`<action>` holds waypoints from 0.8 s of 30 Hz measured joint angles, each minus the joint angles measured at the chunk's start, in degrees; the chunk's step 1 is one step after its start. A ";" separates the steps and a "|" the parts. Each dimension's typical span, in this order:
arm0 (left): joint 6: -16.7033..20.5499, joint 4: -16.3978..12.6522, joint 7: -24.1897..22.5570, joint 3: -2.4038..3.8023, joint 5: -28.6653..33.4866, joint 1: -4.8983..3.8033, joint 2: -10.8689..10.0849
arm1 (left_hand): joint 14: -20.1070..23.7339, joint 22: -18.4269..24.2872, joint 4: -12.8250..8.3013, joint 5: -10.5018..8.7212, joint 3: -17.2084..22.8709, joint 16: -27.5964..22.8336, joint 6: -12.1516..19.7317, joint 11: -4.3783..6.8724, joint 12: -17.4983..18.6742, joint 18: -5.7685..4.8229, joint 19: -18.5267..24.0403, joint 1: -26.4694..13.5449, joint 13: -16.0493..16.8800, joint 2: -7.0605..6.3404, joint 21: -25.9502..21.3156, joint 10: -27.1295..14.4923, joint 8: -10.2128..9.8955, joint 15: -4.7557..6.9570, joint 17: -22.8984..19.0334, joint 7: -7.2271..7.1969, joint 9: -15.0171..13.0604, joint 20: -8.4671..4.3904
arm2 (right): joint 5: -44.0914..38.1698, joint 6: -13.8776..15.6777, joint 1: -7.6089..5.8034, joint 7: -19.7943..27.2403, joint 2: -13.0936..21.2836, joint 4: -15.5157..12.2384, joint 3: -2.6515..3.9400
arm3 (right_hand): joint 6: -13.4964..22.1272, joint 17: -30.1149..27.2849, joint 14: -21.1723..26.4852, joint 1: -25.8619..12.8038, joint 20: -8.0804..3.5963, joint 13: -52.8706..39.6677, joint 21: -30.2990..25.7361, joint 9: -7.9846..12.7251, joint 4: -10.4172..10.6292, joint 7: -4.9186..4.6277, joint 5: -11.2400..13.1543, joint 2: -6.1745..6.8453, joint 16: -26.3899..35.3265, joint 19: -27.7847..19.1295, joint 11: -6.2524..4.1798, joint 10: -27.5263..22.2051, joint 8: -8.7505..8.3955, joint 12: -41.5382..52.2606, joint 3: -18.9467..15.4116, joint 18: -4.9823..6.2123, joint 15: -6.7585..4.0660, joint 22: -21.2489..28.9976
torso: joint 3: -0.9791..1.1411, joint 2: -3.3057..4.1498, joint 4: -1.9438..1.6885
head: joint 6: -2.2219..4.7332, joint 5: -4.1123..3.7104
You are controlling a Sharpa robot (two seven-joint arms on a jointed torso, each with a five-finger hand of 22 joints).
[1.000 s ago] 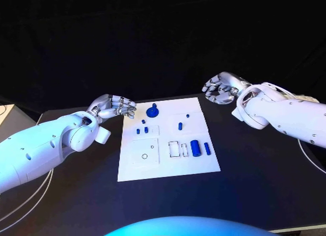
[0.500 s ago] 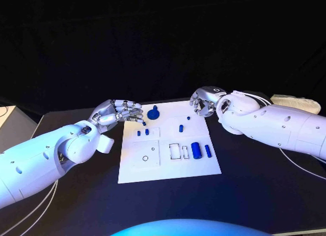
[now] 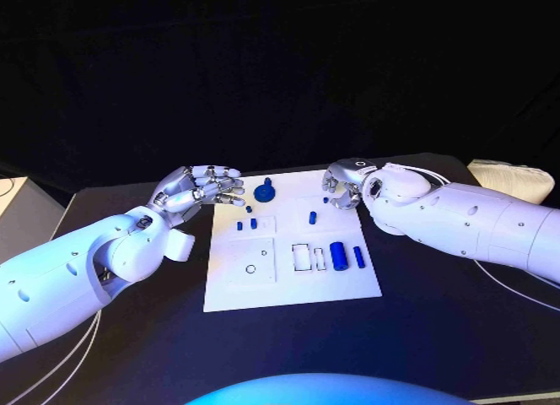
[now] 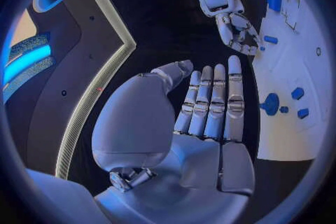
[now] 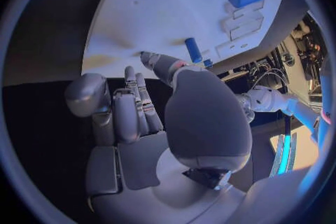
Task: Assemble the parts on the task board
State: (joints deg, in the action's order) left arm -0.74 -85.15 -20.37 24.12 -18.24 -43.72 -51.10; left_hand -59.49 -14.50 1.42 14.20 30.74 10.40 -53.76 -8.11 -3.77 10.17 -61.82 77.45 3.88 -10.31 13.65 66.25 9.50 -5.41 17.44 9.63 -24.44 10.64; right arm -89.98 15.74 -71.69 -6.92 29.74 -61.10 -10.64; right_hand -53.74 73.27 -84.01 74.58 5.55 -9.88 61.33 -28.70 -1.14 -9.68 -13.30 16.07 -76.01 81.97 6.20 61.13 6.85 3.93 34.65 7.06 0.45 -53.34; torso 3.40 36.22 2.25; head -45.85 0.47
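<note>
Your flat white task board [image 3: 293, 283] lies mid-bench with smooth blue parts [image 3: 337, 255] on it, left hand [image 3: 197, 189] spread empty at its far-left corner, right hand [image 3: 343, 186] curled empty over its far-right edge.

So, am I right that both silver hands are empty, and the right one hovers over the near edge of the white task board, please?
Not quite: the head view shows the right hand over the far edge of the white task board, near its right corner, not the near edge. The rest holds; both it and the left hand hold nothing.
</note>
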 measured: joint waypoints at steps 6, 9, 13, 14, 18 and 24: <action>0.19 -0.44 -0.38 0.09 0.52 0.04 -0.05 | 0.00 0.26 0.17 0.00 -0.16 -0.22 -0.01 0.02 0.00 0.00 0.40 0.00 0.00 0.00 -0.45 -0.43 0.00 0.00 -0.05 0.43 0.09 0.00 | -0.71 -0.59 0.36 -0.46 -0.59 0.58 -0.03 | 0.09 -0.26 0.08 0.00 0.42 0.65 -0.45 0.31 -0.04 0.09 0.00 0.00 0.00 -0.02 0.16 -0.66 -0.45 0.00 -1.13 0.00 0.08 0.48 | -0.02 0.04 -0.07 | 0.09 -0.21; 0.32 -0.57 -0.51 0.11 0.70 0.06 -0.06 | 0.22 0.41 0.17 0.00 -0.16 -0.44 -0.01 0.02 0.00 0.00 0.40 0.00 0.00 0.00 -0.65 -0.43 -0.32 -0.22 -0.05 0.43 0.18 0.00 | -0.92 -0.70 0.69 -0.54 -0.95 0.89 -0.06 | 0.09 -0.31 0.08 0.40 0.42 0.82 -0.45 0.38 0.04 0.09 0.00 -0.40 0.00 -0.02 0.16 -0.66 -0.55 0.00 -1.52 0.01 0.08 0.48 | -0.02 0.05 -0.12 | 0.13 -0.21; 0.50 -0.72 -0.63 0.13 0.85 0.07 -0.06 | 0.22 0.45 0.17 0.00 -0.16 -0.44 0.06 0.02 0.00 0.00 0.40 0.00 0.00 0.00 -0.66 -0.43 -0.33 -0.23 -0.05 0.50 0.18 0.00 | -1.12 -0.75 0.99 -0.56 -1.26 1.24 -0.07 | -0.04 -0.32 0.07 0.76 0.42 0.93 -0.45 0.53 0.04 -0.03 0.00 -0.76 0.00 -0.02 0.02 -0.52 -0.55 0.22 -1.52 0.01 0.08 0.48 | -0.02 0.05 -0.12 | 0.04 -0.03; 0.53 -0.77 -0.66 0.14 0.88 0.07 -0.06 | 0.22 0.50 0.17 0.00 -0.16 -0.44 0.19 0.02 0.00 0.00 0.40 0.00 0.00 0.00 -0.66 -0.43 -0.33 -0.22 -0.05 0.62 0.23 0.00 | -1.14 -0.75 1.06 -0.56 -1.34 1.35 -0.07 | -0.14 -0.32 0.07 0.76 0.42 0.95 -0.45 0.53 0.04 -0.14 0.00 -0.76 0.00 -0.02 -0.13 -0.23 -0.55 0.22 -1.52 0.01 0.07 0.48 | -0.03 0.06 -0.12 | 0.02 0.00; 0.71 -0.92 -0.76 0.16 1.01 0.07 -0.07 | 0.22 0.52 0.17 0.00 -0.16 -0.44 0.19 0.02 0.00 0.00 0.40 0.00 0.01 0.00 -0.66 -0.43 -0.32 -0.22 -0.05 0.62 0.24 0.00 | -1.24 -0.63 1.37 -0.56 -1.71 1.77 0.00 | -1.06 -0.32 0.07 0.99 0.42 1.15 -0.45 0.61 0.68 -0.01 0.00 -0.99 -0.28 -0.02 -0.27 1.02 -0.55 0.60 -0.87 0.01 0.07 0.14 | -0.03 0.05 -0.05 | -0.14 0.10; 0.85 -1.03 -0.82 0.17 1.11 0.07 -0.07 | 0.22 0.57 0.16 0.00 -0.16 -0.44 0.19 0.02 0.00 0.00 0.40 0.00 0.00 0.00 -0.66 -0.43 -0.33 -0.22 -0.05 0.62 0.24 0.00 | -1.31 0.02 1.62 -0.52 -1.95 2.04 0.10 | -2.78 -0.24 0.07 0.79 0.18 1.74 -0.45 0.61 1.35 0.49 0.00 -2.36 -0.66 0.23 -0.58 2.98 -0.42 1.00 1.29 0.02 0.07 -0.29 | 0.04 0.05 -0.01 | -0.38 0.37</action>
State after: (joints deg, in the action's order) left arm 0.11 -86.18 -21.19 24.29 -17.13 -43.64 -51.17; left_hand -59.27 -13.93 1.59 14.20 30.58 9.96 -53.57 -8.08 -3.78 10.17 -61.42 77.46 3.88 -10.31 13.00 65.82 9.17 -5.64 17.39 10.25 -24.20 10.64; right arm -91.29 15.75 -70.08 -7.44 27.79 -59.06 -10.54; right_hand -56.52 73.03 -83.93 75.37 5.72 -8.14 60.88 -28.09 0.22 -9.19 -13.30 13.72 -76.67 82.20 5.62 64.11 6.42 4.93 35.94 7.08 0.52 -53.63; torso 3.44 36.28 2.25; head -46.24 0.85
